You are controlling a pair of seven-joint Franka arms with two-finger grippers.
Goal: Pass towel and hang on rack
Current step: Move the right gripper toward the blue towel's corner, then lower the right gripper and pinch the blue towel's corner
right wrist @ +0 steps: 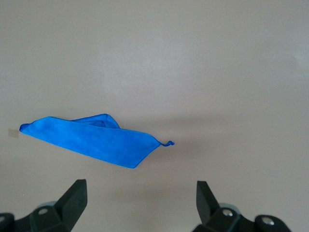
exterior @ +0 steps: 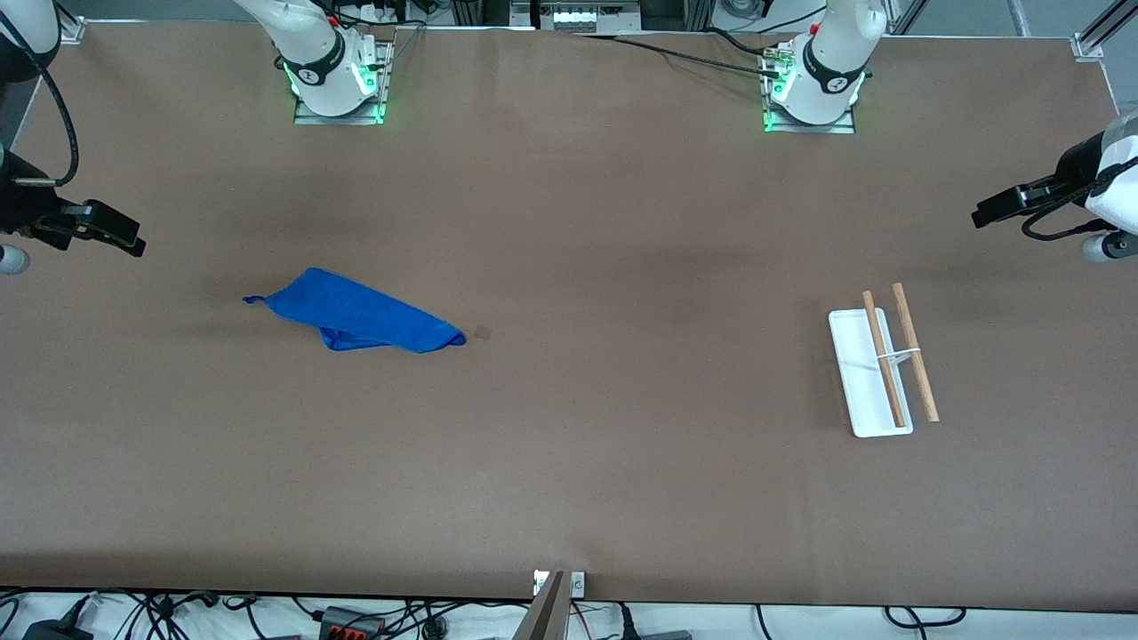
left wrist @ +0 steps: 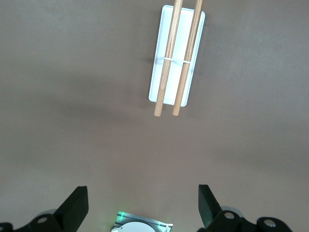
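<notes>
The right gripper [exterior: 133, 242] hangs in the air over the bare brown table [exterior: 622, 444] at the right arm's end, with its fingers spread wide and nothing between them; in the right wrist view the two dark fingertips [right wrist: 77, 198] stand well apart with only tabletop in the gap. The towel [exterior: 360, 314] lies flat on the table, well apart from that gripper, toward the middle of the table from it and nearer to the front camera than the spot the gripper is over. It is a bright blue cloth folded into a long, roughly triangular shape, with its small loop tag [exterior: 251, 300] at the pointed corner that faces the right gripper's end. A tiny pale square mark [exterior: 483, 332] sits on the table just beside the towel's other end. The left gripper [exterior: 982, 216] hangs over the table at the left arm's end, likewise wide open and empty, as its own wrist view shows. The rack [exterior: 867, 373] stands on the table near that gripper, toward the middle of the table and nearer to the front camera than the spot below it. Its white tray base carries two parallel wooden rods [exterior: 914, 351] joined by a thin white crosspiece [exterior: 898, 356]. Towel and rack are well apart, neither touched by any gripper.
</notes>
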